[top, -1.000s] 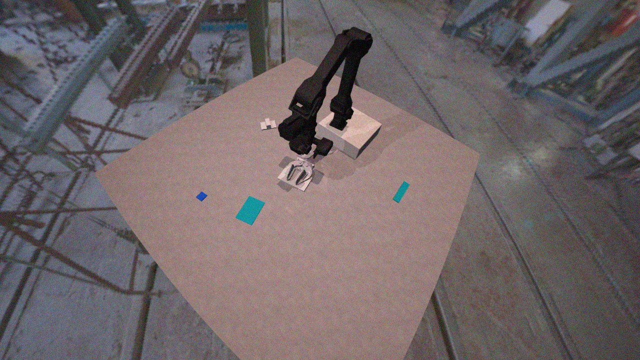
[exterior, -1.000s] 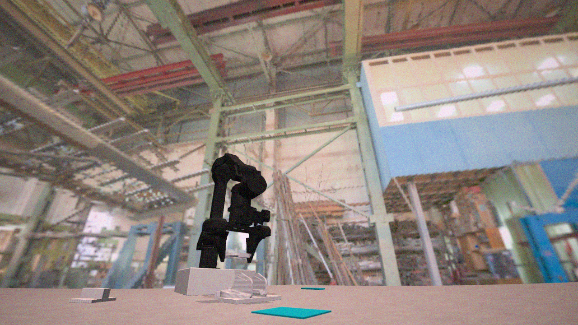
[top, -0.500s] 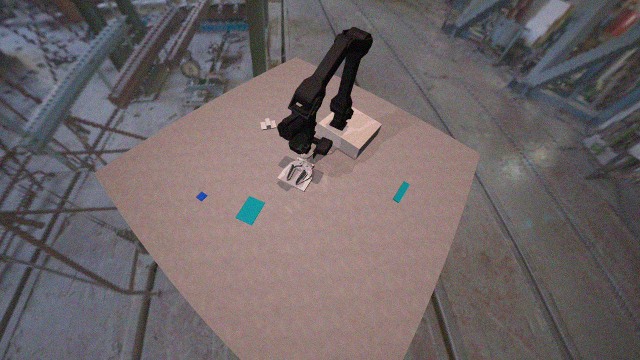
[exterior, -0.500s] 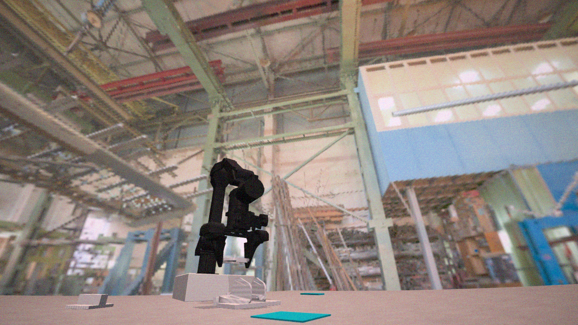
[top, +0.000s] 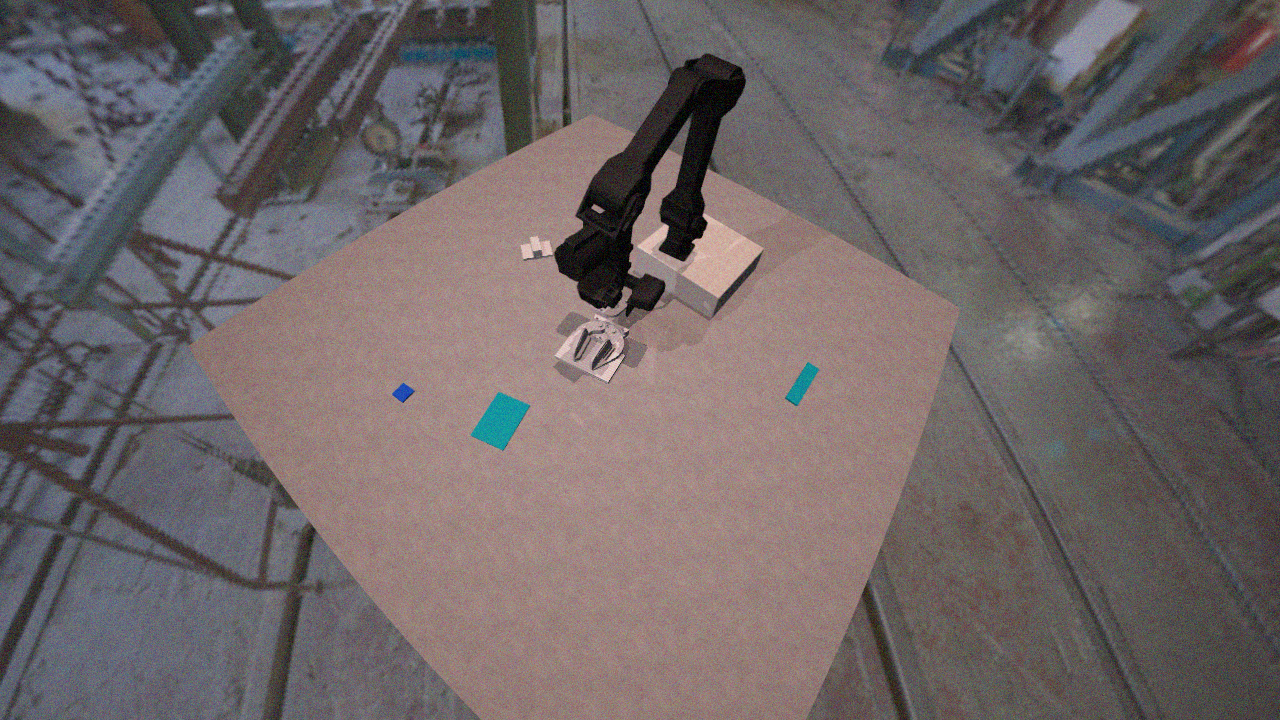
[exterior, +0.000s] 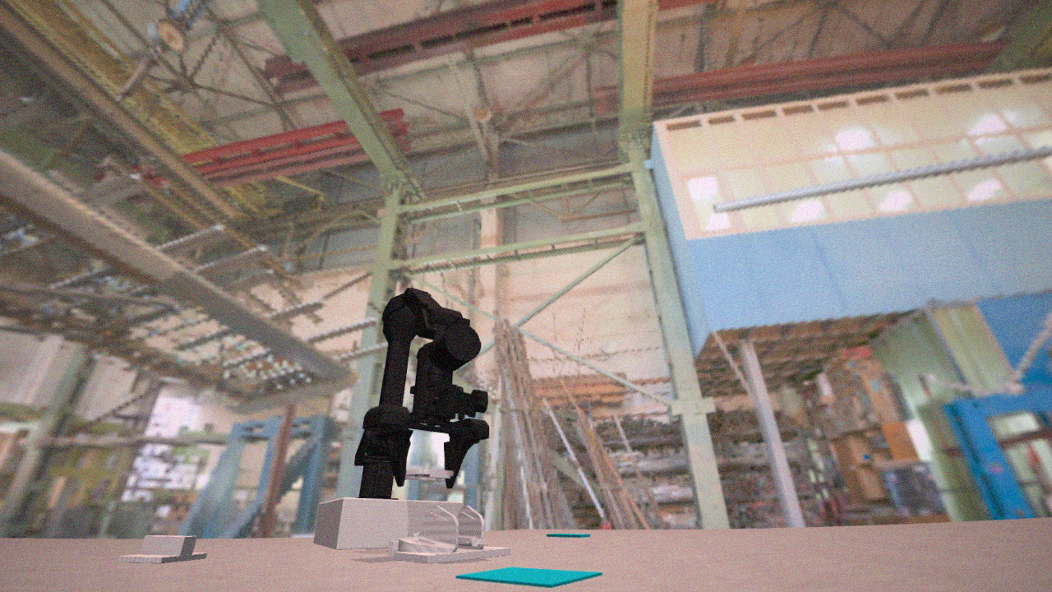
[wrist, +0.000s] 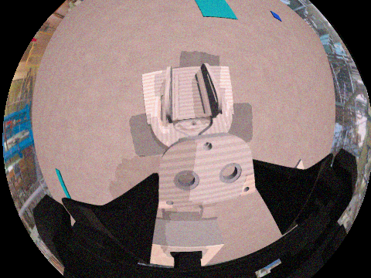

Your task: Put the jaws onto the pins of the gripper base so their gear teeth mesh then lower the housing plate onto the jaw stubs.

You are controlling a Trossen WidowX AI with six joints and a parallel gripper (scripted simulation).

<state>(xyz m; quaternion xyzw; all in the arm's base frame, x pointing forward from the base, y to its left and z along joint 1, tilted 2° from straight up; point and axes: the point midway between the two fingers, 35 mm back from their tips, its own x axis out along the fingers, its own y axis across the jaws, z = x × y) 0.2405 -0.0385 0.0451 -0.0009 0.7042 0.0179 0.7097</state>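
My gripper is shut on the pale housing plate, gripping it by its side edges. The plate hangs roughly level above the table, with two large holes and several small ones showing in the wrist view. The white gripper base lies on the table below and ahead. Two jaws, one on the left and one on the right, stand on it side by side. The plate hides their rear ends in the wrist view; I cannot tell whether the teeth mesh.
A teal rectangle, a narrow teal strip and a small blue square lie on the table. A small white stepped piece sits apart. A white block is under the arm's foot.
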